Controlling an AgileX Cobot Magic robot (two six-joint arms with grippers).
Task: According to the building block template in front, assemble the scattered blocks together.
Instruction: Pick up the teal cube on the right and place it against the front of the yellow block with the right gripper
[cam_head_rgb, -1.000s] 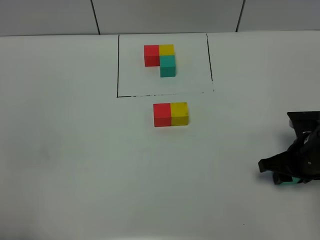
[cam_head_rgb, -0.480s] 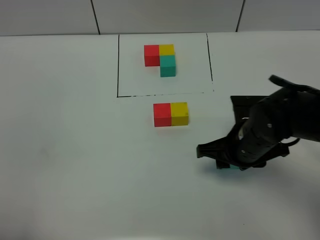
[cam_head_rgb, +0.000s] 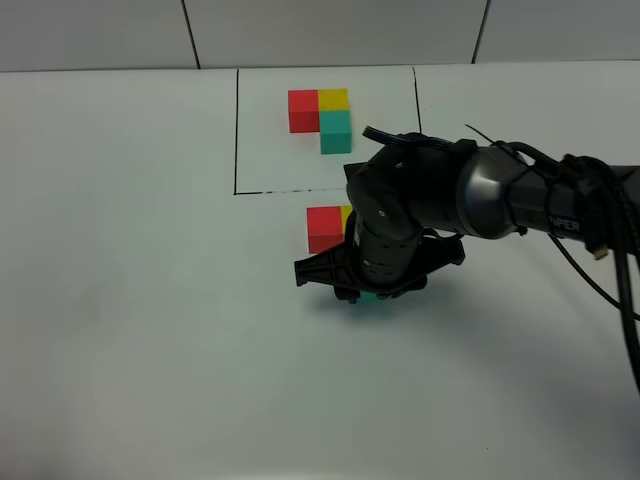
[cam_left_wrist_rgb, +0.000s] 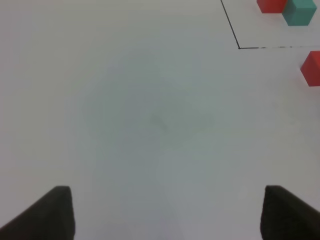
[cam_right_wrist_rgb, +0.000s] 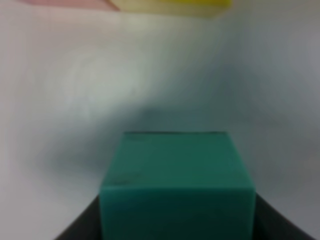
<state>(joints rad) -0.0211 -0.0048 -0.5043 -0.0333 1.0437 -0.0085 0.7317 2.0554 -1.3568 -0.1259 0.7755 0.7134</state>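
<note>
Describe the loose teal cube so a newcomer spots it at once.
On the white table, a black-drawn rectangle lies at the far side; in front of it sit a red cube and a yellow cube. Nearer, the loose teal cube is clamped in the right gripper, unlike the teal cube inside the rectangle.

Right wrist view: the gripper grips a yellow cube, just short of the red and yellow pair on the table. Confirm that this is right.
One thing is wrong: the colour. The right gripper grips the teal cube, not a yellow one; the right wrist view shows it between the jaws. The rest stands: it sits just short of the red cube and yellow cube, paired on the table.
</note>
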